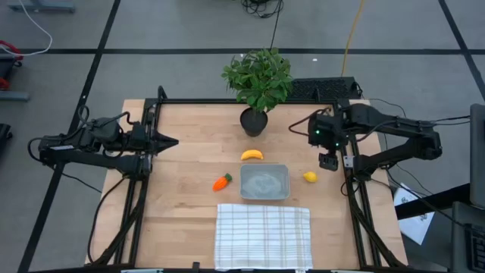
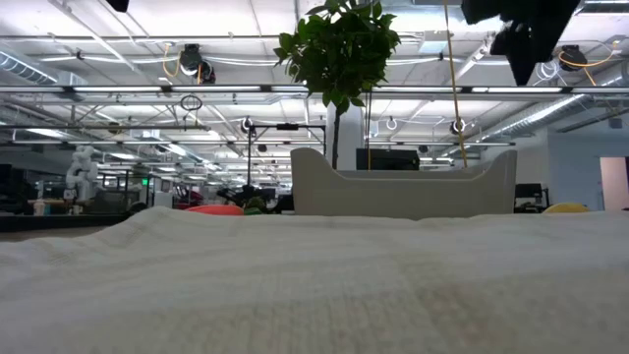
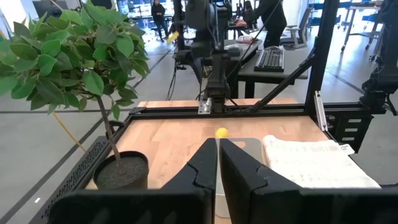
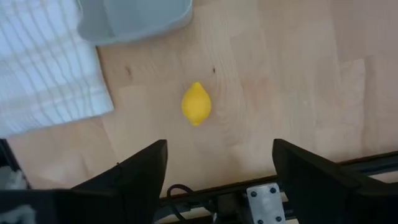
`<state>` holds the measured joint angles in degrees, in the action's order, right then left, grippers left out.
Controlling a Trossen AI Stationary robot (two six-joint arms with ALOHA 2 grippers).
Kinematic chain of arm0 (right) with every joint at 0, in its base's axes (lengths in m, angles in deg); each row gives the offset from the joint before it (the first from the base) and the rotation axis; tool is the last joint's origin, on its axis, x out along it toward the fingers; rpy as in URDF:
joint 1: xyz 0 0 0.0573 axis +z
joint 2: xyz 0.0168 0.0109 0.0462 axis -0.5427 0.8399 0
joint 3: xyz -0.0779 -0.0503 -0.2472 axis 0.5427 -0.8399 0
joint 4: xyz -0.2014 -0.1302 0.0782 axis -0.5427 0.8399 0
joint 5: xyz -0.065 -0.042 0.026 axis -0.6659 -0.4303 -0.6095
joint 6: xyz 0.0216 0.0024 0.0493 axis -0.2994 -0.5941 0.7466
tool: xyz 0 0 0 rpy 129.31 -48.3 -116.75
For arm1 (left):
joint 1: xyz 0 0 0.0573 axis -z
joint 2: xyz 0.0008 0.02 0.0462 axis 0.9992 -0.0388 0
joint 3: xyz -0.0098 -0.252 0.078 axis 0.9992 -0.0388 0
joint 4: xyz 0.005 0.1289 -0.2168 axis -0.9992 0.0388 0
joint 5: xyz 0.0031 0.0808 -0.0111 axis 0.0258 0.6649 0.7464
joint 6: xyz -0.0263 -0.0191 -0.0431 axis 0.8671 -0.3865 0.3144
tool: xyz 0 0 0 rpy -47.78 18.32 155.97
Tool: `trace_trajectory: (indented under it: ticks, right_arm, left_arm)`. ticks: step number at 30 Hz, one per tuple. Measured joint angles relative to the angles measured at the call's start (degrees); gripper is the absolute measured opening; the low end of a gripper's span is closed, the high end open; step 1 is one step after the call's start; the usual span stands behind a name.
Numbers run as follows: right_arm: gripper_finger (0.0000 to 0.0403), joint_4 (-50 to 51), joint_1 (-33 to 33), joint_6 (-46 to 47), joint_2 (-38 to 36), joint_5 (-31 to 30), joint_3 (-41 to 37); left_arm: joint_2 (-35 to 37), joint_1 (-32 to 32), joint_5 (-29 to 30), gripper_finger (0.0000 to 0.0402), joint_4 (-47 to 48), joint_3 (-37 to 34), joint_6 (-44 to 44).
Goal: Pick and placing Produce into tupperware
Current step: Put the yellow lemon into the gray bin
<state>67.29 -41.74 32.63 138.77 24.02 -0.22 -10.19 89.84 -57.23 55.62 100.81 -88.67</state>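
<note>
The lemon is round and could roll or squirt aside if the fingers close off-centre. It lies on the table just right of the empty tupperware. The right gripper hovers above it, jaws wide apart. The left gripper waits at far left, jaws together.

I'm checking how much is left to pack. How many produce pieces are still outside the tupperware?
3: the banana just behind the tupperware, the carrot to its left, the lemon to its right, below the open right gripper. None seems hidden.
</note>
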Motion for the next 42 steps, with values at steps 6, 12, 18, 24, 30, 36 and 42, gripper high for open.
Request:
trace_trajectory:
  ticks: [6,12,18,24,30,36,42]
  right_arm:
    - [0.0288,-4.24,0.01,-3.48,0.00,0.01,-6.82]
    - [0.0289,-9.05,-0.01,-4.84,0.00,0.17,-13.15]
    - [0.0289,-13.75,-0.01,-4.12,-0.02,0.32,-19.04]
    - [0.0289,-19.49,0.01,-4.72,0.00,1.10,-23.98]
    - [0.0289,-25.20,0.03,-3.86,0.00,3.86,-27.58]
    - [0.0288,-28.48,0.03,-3.16,-0.01,4.92,-29.93]
    - [0.0288,-31.39,0.03,-1.79,-0.02,4.94,-32.80]
  left_arm:
    - [0.00,0.00,0.00,0.0024,0.00,0.00,-0.12]
    - [0.00,0.02,0.00,0.0024,0.07,0.00,-0.12]
    - [0.00,0.01,0.02,0.0024,0.11,0.00,-0.98]
    - [0.00,0.00,0.02,0.0024,0.07,0.00,-1.50]
    - [0.00,0.01,0.02,0.0024,0.07,0.00,-1.52]
    - [0.00,0.01,0.02,0.0024,0.08,0.00,-1.56]
    - [0.00,0.02,0.02,0.0024,0.09,0.00,-1.62]
